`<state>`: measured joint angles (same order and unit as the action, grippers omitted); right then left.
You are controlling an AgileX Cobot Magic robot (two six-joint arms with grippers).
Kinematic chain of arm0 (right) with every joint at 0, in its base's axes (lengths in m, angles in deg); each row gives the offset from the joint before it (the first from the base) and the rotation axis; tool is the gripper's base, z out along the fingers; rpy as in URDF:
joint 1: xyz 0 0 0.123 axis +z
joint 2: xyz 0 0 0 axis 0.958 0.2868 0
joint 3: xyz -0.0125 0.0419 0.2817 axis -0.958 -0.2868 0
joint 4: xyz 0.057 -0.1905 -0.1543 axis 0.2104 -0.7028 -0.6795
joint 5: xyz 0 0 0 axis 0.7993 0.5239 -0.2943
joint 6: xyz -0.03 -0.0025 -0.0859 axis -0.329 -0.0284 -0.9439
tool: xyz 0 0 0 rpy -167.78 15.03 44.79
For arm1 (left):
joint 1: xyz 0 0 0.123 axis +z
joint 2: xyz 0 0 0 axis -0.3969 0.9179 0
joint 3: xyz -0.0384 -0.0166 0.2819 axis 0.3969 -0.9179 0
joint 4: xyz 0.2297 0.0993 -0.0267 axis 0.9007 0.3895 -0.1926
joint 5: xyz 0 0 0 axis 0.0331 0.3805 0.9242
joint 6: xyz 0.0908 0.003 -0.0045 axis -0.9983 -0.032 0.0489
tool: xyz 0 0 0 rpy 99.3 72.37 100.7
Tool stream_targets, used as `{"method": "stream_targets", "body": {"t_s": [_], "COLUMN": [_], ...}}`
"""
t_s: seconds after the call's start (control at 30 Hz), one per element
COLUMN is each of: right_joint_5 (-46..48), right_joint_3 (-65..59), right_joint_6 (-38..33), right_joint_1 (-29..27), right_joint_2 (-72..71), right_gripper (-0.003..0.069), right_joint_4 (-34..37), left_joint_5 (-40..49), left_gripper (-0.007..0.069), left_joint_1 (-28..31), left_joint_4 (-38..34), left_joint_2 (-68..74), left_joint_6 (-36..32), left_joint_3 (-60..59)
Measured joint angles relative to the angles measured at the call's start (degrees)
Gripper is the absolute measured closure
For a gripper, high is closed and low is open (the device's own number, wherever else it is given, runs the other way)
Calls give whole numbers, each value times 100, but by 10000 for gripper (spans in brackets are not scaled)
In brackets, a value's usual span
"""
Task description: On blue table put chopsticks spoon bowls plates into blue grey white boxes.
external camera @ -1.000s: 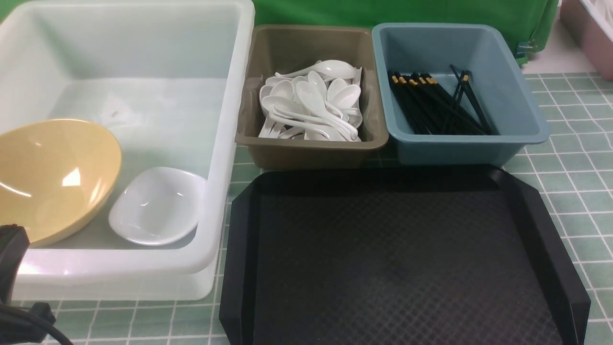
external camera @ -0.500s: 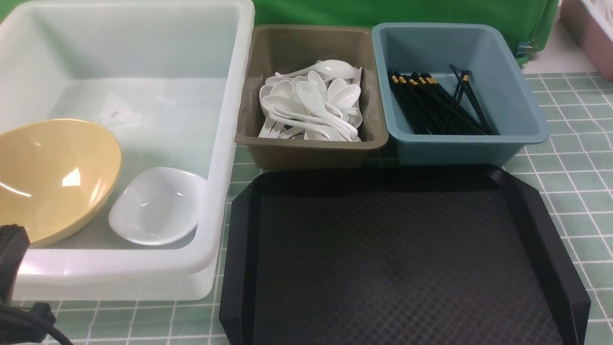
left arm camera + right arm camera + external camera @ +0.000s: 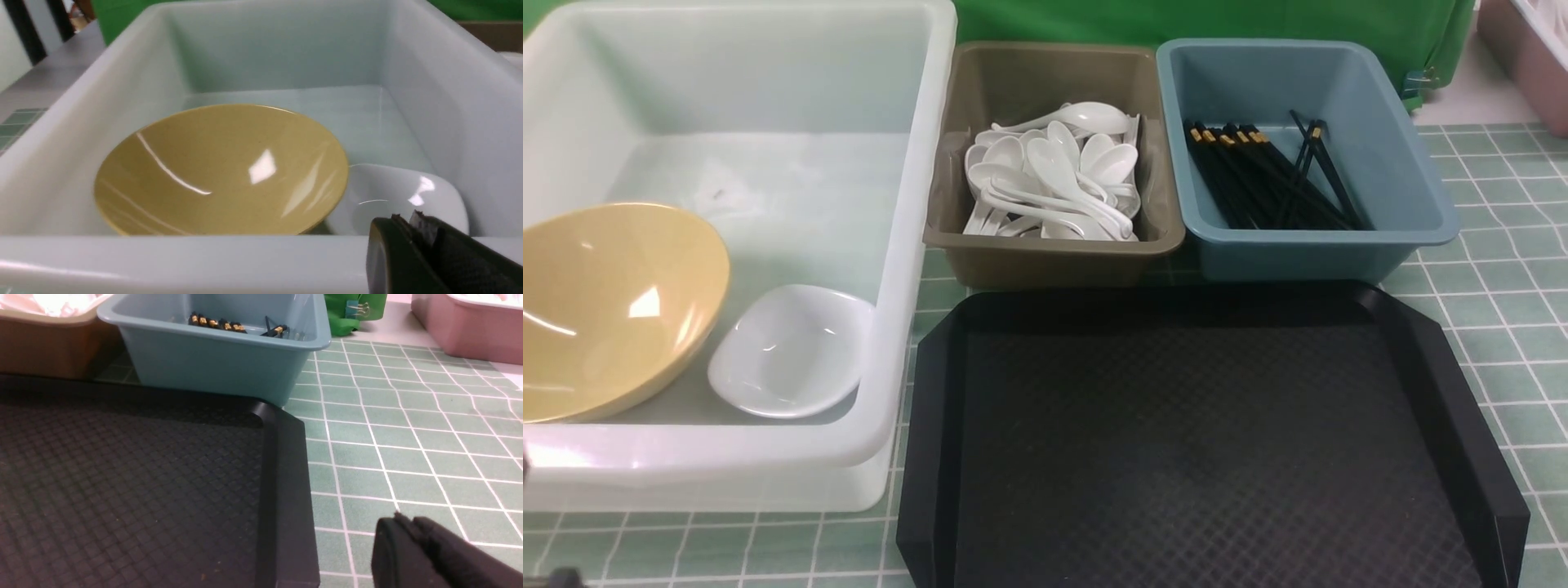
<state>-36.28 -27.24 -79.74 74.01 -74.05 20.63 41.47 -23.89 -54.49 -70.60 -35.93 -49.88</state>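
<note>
Front view overlooks white box [image 3: 768, 457]; left wrist nears it [image 3: 163, 261].

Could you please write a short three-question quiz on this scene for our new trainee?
1. True or false: the black tray carries tableware.
2. Which box holds the chopsticks? A) white box B) grey box C) blue box
3. Fill in: beside the yellow bowl lies a white ____.

Key: 1 false; nothing lies on it. 2 C; the grey box holds spoons. 3 dish.
</note>
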Motion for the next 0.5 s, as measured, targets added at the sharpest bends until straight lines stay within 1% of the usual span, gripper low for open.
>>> {"method": "stream_targets", "body": {"t_s": [0.1,0.17,0.23,0.33,0.5], "right_joint_5": [6,6,6,6,8], "right_joint_3": [0,0,0,0,0], "right_joint_6": [0,0,0,-6,-6], "right_joint_1": [0,0,0,0,0], "right_joint_2": [-1,-1,-1,-1,-1], "right_gripper": [575,571,569,566,560], "right_joint_4": [0,0,-7,-7,-7], "left_joint_5": [-238,-420,-358,-71,-46], "left_gripper": [619,619,619,619,619], "left_joint_1": [400,494,399,105,-122], "left_joint_4": [-805,-1199,-1324,-1403,-1436], "left_joint_2": [-369,-378,-378,-382,-385], "left_joint_6": [14,8,-100,-291,-504], "left_joint_3": [-557,-876,-923,-925,-925]}}
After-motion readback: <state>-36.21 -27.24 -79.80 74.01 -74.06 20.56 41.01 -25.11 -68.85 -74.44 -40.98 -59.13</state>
